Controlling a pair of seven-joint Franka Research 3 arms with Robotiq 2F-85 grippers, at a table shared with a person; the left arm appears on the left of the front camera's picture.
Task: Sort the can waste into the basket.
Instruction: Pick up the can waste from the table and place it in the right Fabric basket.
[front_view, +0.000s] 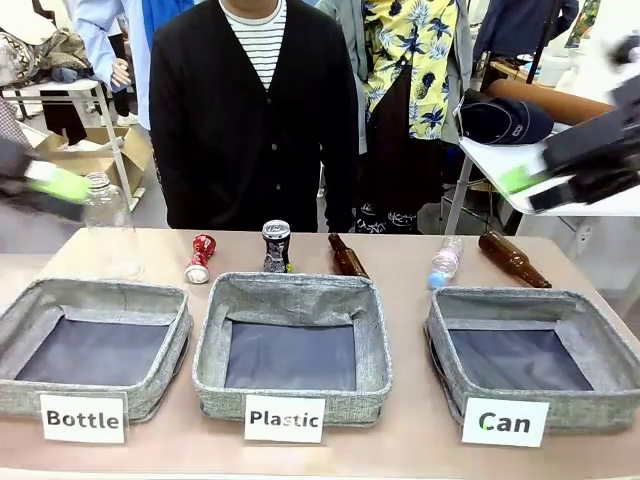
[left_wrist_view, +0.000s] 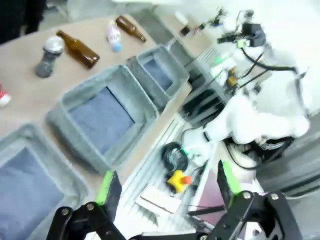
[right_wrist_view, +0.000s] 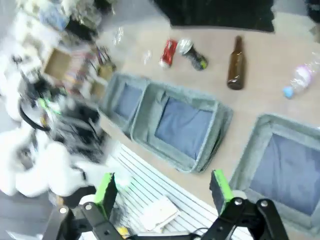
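Can waste sits on the table (front_view: 400, 262) at its far side, near the person (front_view: 250, 110). The red can (front_view: 200, 258) lies tilted behind the gap between the "Bottle" basket (front_view: 100, 290) and the "Plastic" basket (front_view: 290, 290). The dark can (front_view: 276, 246) stands upright just behind the far rim of the "Plastic" basket. Both cans are well apart from the "Can" basket (front_view: 590, 405), which stands at the robot's right end of the row. A brown bottle (front_view: 347, 258) lies just beside the dark can. The left hand (left_wrist_view: 167, 182) is raised at the left side, its fingers spread wide and holding nothing. The right hand (right_wrist_view: 163, 186) is raised too, also spread wide, with nothing between its fingers.
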